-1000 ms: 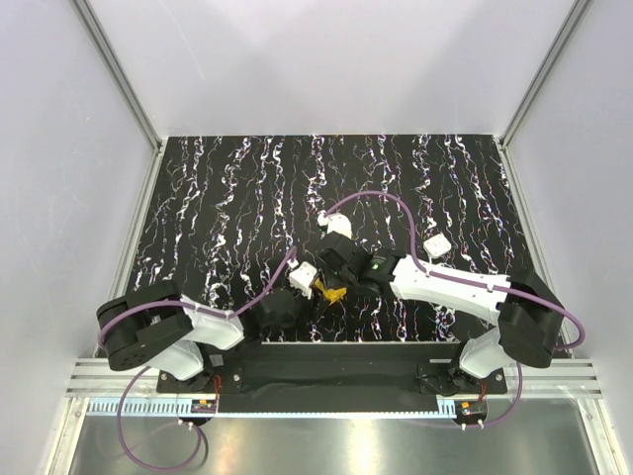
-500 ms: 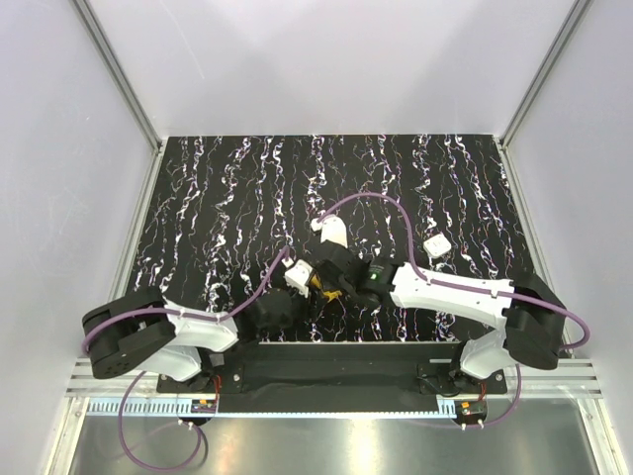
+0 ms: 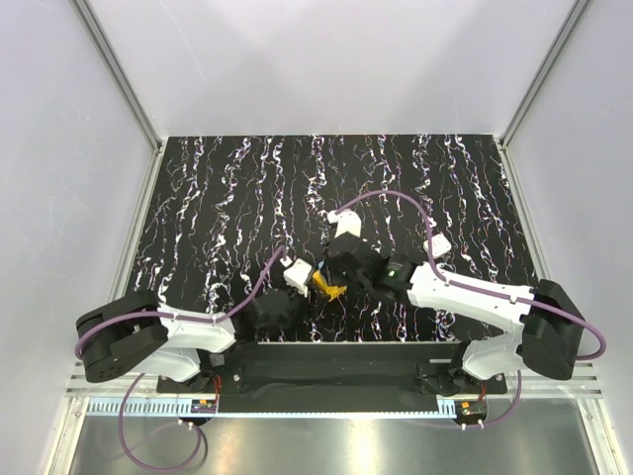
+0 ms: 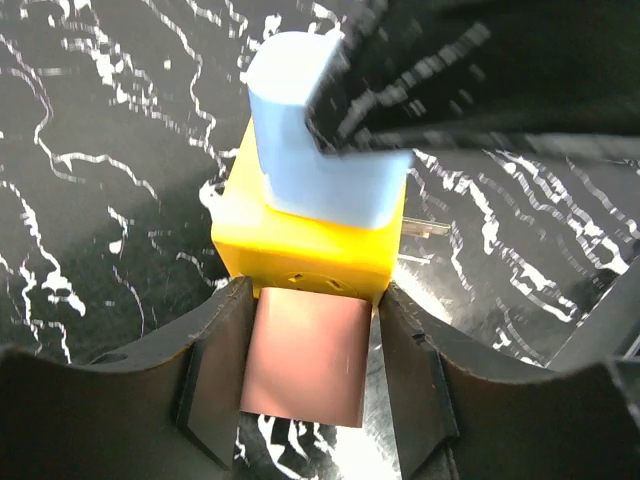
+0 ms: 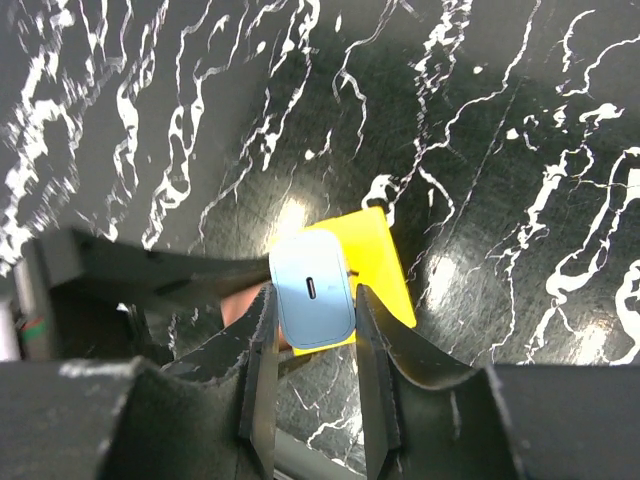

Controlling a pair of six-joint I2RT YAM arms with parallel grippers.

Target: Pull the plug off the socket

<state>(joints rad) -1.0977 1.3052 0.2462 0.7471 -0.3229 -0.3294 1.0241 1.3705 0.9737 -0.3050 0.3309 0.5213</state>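
**Plug/socket separation: both grips set, pull not yet made**

Socket point(image 4: 300, 250): yellow cube, held over the near-middle of the worktop point(image 3: 227, 198), between the two arms. Cannot tell whether it rests on the surface or hangs just above it.

Plug point(image 4: 325, 180): pale blue, rounded, seated against one face of the cube. No gap shows at the joint, so I judge it fully inserted.

Left pincer point(image 4: 310, 320): closed, gripping the socket at its orange-pink end point(image 4: 305, 360), one finger on each side.

Right pincer point(image 5: 314, 300): closed on the plug, fingers flat on its two long sides, the slotted end facing the wrist camera.

Two metal prongs point(image 4: 428, 228) stick out beside the joint. Cannot tell which part they belong to.

Notes for the pull:
- Draw the plug straight along its own axis, directly away from the cube. Any sideways lean will likely bind the pins.
- Use the left pincer as the anchor only. It should resist, not tug, so that the motion has one clear direction.
- The left grip sits on a narrow end, well off from the joint, so the cube may pivot under load. Watch for tilt and stop if it shows.
- The plug body looks smooth and rounded, so slip is the main risk. If the fingers slide, re-grip nearer the joint rather than squeeze harder.
- Expect a sudden release, so make the stroke short and slow.
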